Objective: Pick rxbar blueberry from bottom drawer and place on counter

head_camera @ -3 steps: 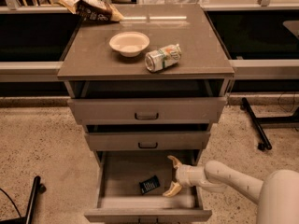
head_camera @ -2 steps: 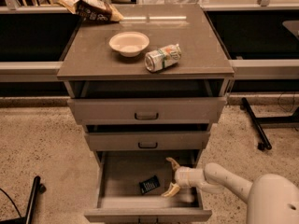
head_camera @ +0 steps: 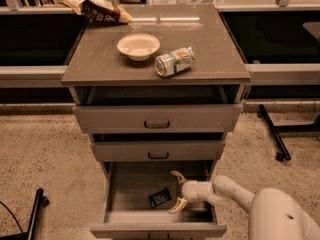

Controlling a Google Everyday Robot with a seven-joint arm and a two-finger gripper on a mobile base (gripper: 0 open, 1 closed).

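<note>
As the rxbar blueberry (head_camera: 160, 198) is judged light, flat and slick-wrapped, its narrow sides are best pinched; the gripper (head_camera: 176, 191) is seen lower centre, fingers spread, just right of it.

The arm (head_camera: 231, 190) is smooth, rounded and off-white — a tube widening into a bulky pale shell (head_camera: 282, 215). Its claw (head_camera: 174, 192), inside the bottom drawer (head_camera: 127, 184), has two curved cream fingers (head_camera: 177, 176) — tips spread apart.
</note>
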